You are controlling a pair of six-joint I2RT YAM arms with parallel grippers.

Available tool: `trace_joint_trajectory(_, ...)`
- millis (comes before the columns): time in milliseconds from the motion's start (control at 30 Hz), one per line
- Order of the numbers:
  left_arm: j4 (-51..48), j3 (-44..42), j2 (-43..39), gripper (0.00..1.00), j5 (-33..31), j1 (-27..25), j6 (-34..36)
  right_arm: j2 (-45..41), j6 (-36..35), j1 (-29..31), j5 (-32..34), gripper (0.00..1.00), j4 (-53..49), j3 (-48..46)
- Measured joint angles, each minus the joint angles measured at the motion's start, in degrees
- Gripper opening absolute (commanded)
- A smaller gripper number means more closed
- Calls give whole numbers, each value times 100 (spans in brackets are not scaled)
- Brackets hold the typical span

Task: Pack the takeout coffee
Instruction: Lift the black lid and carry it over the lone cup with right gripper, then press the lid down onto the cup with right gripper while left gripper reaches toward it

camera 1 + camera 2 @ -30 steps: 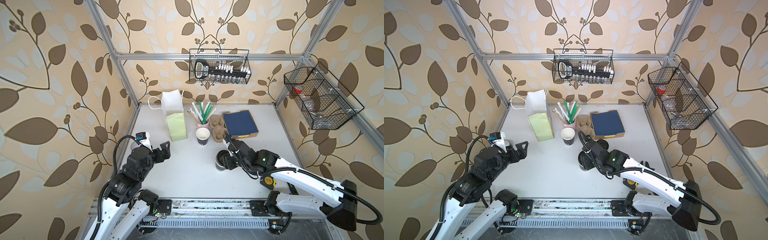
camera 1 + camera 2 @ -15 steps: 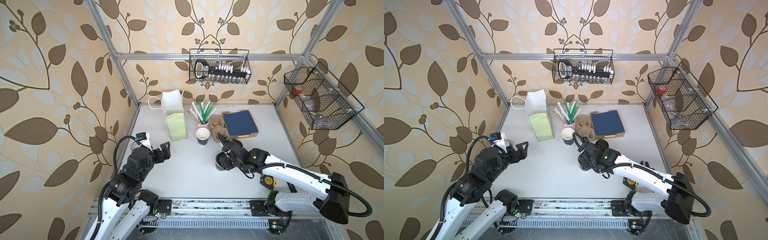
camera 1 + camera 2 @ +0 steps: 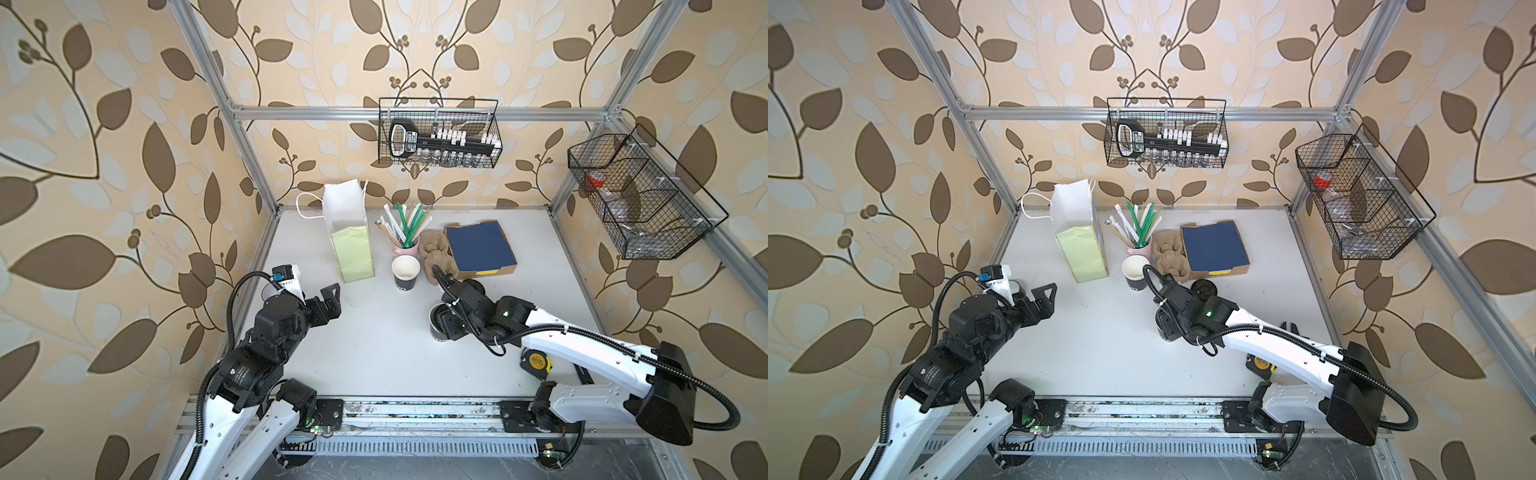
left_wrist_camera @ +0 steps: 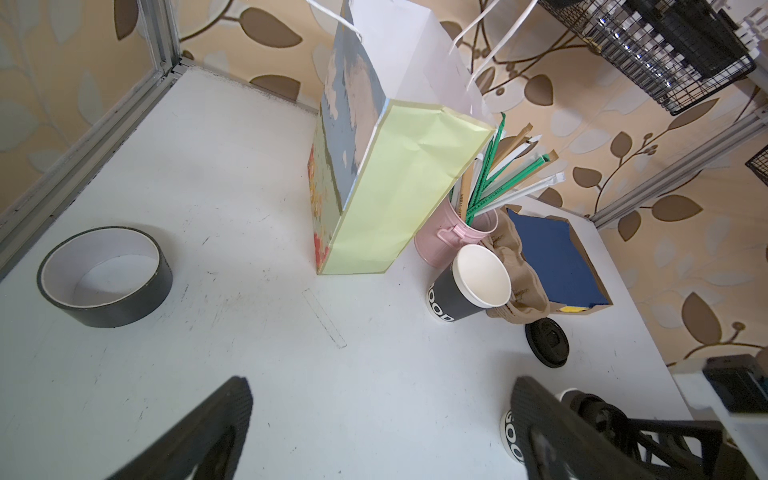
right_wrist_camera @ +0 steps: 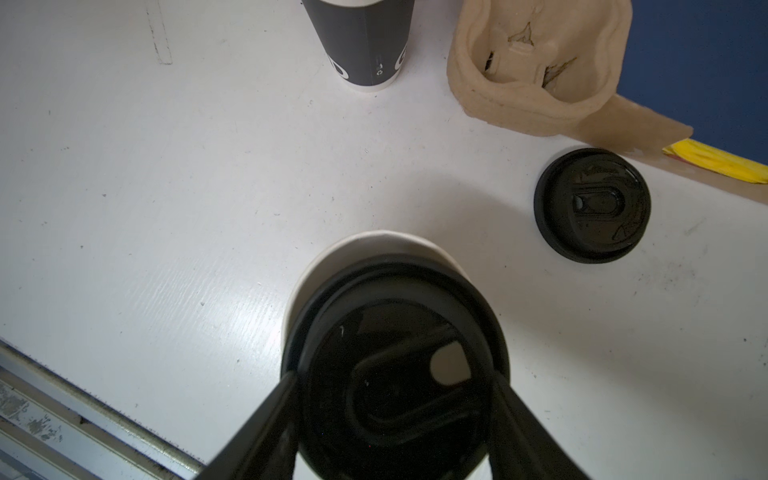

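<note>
Two black takeout coffee cups with white lettering stand on the white table. One cup (image 3: pixel 405 272) (image 3: pixel 1136 272) (image 4: pixel 469 286) (image 5: pixel 361 41) stands open beside the pink cup. My right gripper (image 3: pixel 446 322) (image 3: pixel 1169 326) (image 5: pixel 395 386) is shut on a black lid (image 5: pixel 395 353), held over the other cup (image 3: pixel 435 328) (image 4: pixel 509 432). That cup's white rim (image 5: pixel 374 241) shows past the lid's far edge. My left gripper (image 3: pixel 328 297) (image 3: pixel 1044 297) (image 4: pixel 380 415) hangs open and empty over bare table at the left.
A second black lid (image 5: pixel 592 205) (image 4: pixel 546 345) lies near the brown cup carrier (image 3: pixel 432 249) (image 5: pixel 532 70). A paper bag (image 3: pixel 351 245) (image 4: pixel 395 187), a pink cup of straws (image 3: pixel 405 249) and a box of blue napkins (image 3: pixel 480 249) stand behind. A tape roll (image 4: pixel 104 276) lies left, a tape measure (image 3: pixel 536 361) front right.
My right wrist has shifted slightly left over the cup, still holding the lid. The left arm has not moved.
</note>
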Motion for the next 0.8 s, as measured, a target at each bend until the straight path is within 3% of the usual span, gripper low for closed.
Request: trace_joint_trajectory(800, 0, 0, 0, 99, 0, 0, 0, 404, -50, 9, 42, 63, -66, 310)
